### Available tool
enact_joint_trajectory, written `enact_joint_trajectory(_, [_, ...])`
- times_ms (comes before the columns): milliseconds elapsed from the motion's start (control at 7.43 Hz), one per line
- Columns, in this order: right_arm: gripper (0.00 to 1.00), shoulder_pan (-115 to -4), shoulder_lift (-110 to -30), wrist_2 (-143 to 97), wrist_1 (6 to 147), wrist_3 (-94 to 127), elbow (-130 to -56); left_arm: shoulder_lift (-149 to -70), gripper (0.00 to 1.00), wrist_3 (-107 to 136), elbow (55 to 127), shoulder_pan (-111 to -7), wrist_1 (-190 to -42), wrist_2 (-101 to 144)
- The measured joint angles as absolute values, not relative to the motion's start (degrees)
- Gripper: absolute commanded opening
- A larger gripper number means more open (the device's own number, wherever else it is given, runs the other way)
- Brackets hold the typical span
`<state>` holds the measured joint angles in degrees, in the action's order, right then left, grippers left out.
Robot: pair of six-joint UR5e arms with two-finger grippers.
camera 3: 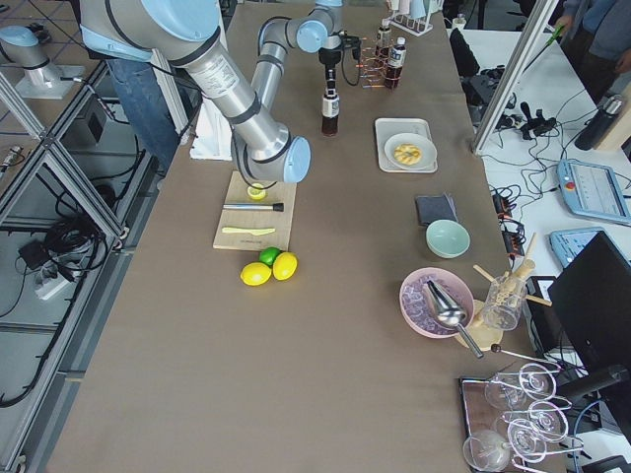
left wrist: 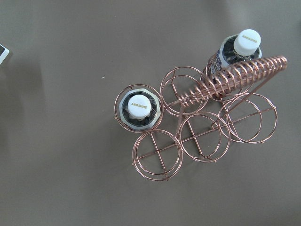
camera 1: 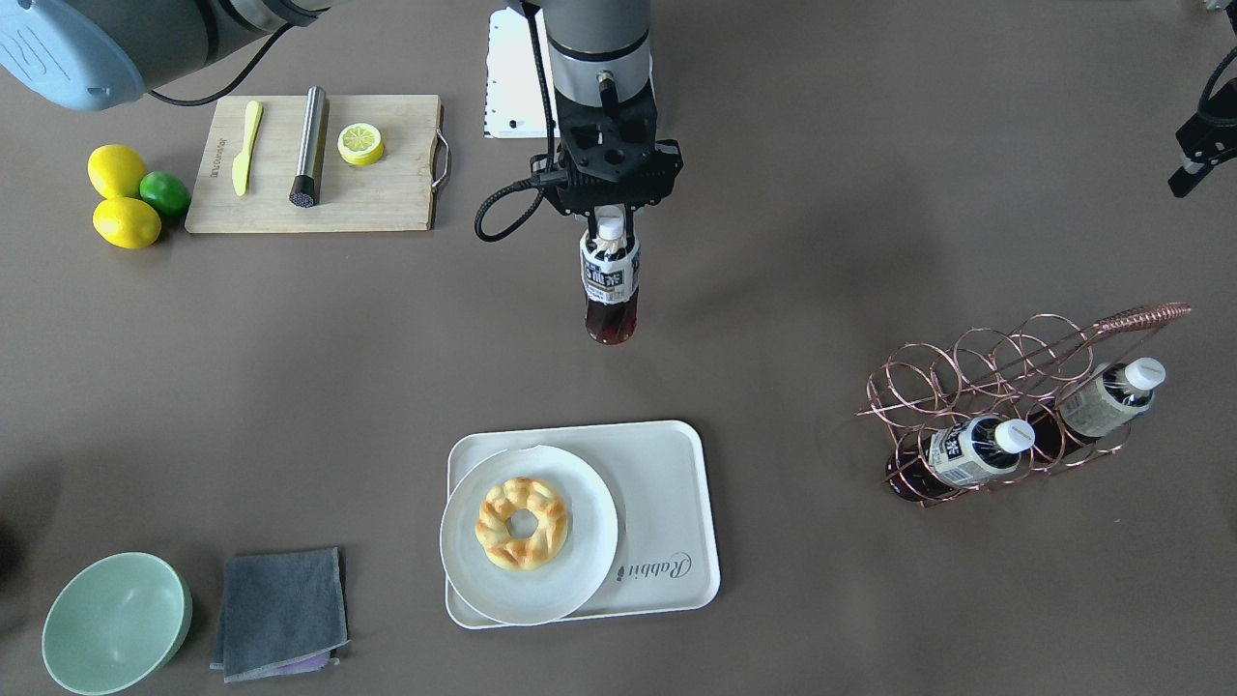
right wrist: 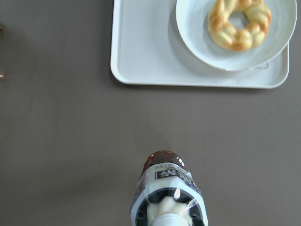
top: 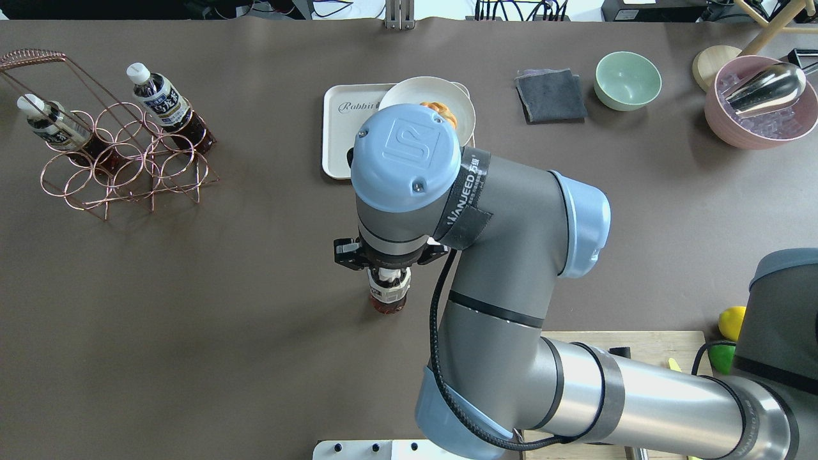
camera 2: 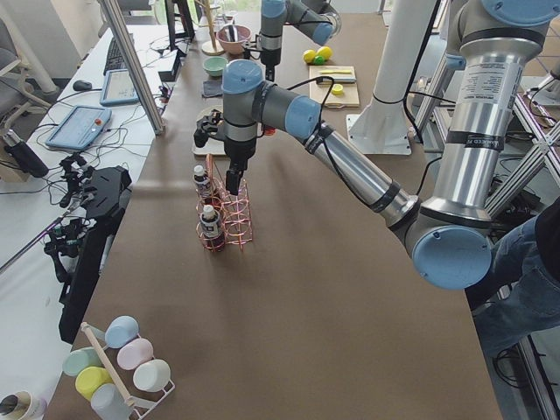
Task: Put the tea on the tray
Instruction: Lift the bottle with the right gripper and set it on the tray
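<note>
The clear plastic tea bottle (camera 1: pixel 611 307) looks glossy; the cream-white plastic tray (camera 1: pixel 667 483) is smooth and matt; the copper-coloured wire rack (camera 1: pixel 1150 314) is shiny metal.

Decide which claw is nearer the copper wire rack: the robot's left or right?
Left. The left claw hangs just above the rack; the right claw holds the tea mid-table, well away.

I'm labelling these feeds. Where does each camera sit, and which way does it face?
Front-facing: across the table, facing the robot; right gripper holds the tea.
Overhead: behind the robot, looking down; right arm hides part of the tray.
Exterior left: table's left end; left arm nearest.
Exterior right: table's right end; right arm nearest.
Left wrist: straight down on the wire rack; no fingers show.
Right wrist: down past the tea, toward the tray.
Front-facing and right wrist share tea and tray.
</note>
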<state>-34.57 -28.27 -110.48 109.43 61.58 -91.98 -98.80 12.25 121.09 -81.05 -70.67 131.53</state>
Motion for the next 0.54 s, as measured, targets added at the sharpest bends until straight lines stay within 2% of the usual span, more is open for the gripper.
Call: enact_joint_trajectory(538, [0.00, -43.1, -12.7, -113.9, 94.4, 57.7, -58.5, -91.9, 0.97, 3.7, 122.5, -90.7, -70.5, 133.2])
